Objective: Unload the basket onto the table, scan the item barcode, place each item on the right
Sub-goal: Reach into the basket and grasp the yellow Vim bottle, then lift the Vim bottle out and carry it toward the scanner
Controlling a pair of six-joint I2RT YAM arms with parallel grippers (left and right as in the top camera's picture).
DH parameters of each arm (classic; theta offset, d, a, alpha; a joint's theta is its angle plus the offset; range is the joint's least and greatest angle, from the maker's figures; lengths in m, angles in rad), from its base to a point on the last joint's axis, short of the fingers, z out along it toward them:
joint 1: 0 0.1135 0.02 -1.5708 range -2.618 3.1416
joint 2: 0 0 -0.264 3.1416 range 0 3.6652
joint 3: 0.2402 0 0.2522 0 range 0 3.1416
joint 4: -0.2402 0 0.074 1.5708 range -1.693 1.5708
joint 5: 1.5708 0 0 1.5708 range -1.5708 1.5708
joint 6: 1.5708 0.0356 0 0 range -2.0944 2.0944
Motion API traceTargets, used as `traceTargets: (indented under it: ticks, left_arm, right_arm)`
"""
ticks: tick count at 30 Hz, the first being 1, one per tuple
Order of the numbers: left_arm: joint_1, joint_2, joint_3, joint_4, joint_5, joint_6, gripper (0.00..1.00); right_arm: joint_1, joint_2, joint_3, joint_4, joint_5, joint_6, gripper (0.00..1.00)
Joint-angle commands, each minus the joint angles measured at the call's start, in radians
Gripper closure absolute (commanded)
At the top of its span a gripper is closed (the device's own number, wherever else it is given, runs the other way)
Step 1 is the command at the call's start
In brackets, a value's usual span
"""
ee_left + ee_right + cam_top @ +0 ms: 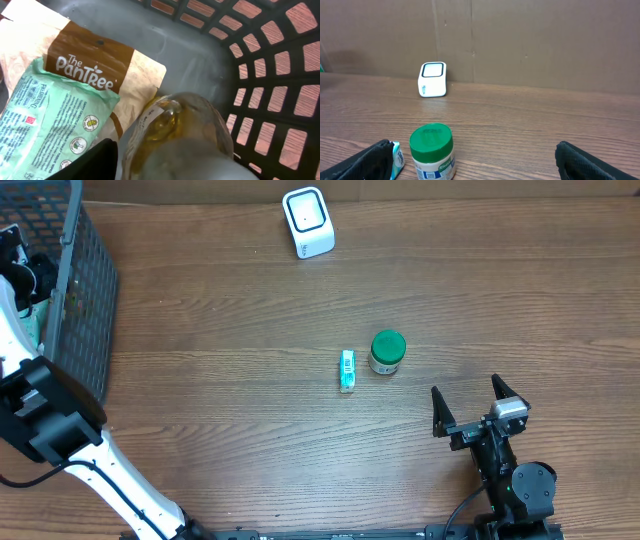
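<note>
– Wooden table (250, 450) carries little: a white scanner (307, 222) at the far edge, with a green-lidded jar (386, 352) and a small teal box (347, 370) mid-table. Where is the item for this step?

– Judging by the arm, it is in the black mesh basket (85, 300) at the left. The left gripper (28, 272) reaches inside. Its wrist camera looks down on a glass jar (175, 135) with yellowish contents, which overlaps a brown PanTree pouch (95, 65) beside a green wipes pack (45, 120).

– Does it have the glass jar?

– That cannot be told. Only one dark finger (87, 162) shows, just beside the jar's left side. The other is hidden.

– What makes the pick a good one, then?

– Probably a square grip across the glass body that catches none of the pouch. Glass is smooth and rounded, so an off-centre pinch could let it twist out. A straight lift would clear the basket wall. The label should then face the scanner, though no barcode is visible yet.

– And the other arm?

– The right gripper (466, 392) sits near the table's front edge with its jaws spread wide, holding nothing, well apart from the green-lidded jar.
</note>
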Motion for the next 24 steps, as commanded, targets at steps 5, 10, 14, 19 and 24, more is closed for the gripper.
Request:
traceTargets:
  ticks: [5, 10, 14, 19, 24]
  left_arm:
    - [0.005, 0.014, 0.018, -0.005, -0.016, 0.014, 0.52]
    - [0.003, 0.011, 0.021, -0.002, -0.017, 0.014, 0.59]
    - [0.003, -0.026, 0.046, 0.002, -0.070, -0.024, 0.69]
    - [0.003, -0.107, 0.115, 0.001, -0.069, -0.064, 0.76]
    - [0.003, -0.248, 0.146, 0.010, -0.069, -0.126, 0.76]
  right_arm:
    - [-0.003, -0.007, -0.011, 0.004, 0.008, -0.005, 0.00]
    - [-0.003, -0.007, -0.011, 0.004, 0.008, -0.005, 0.00]
    - [-0.003, -0.007, -0.011, 0.004, 0.008, -0.005, 0.00]
    - [-0.003, -0.007, -0.011, 0.004, 0.008, -0.005, 0.00]
    - [-0.003, -0.007, -0.011, 0.004, 0.008, -0.005, 0.00]
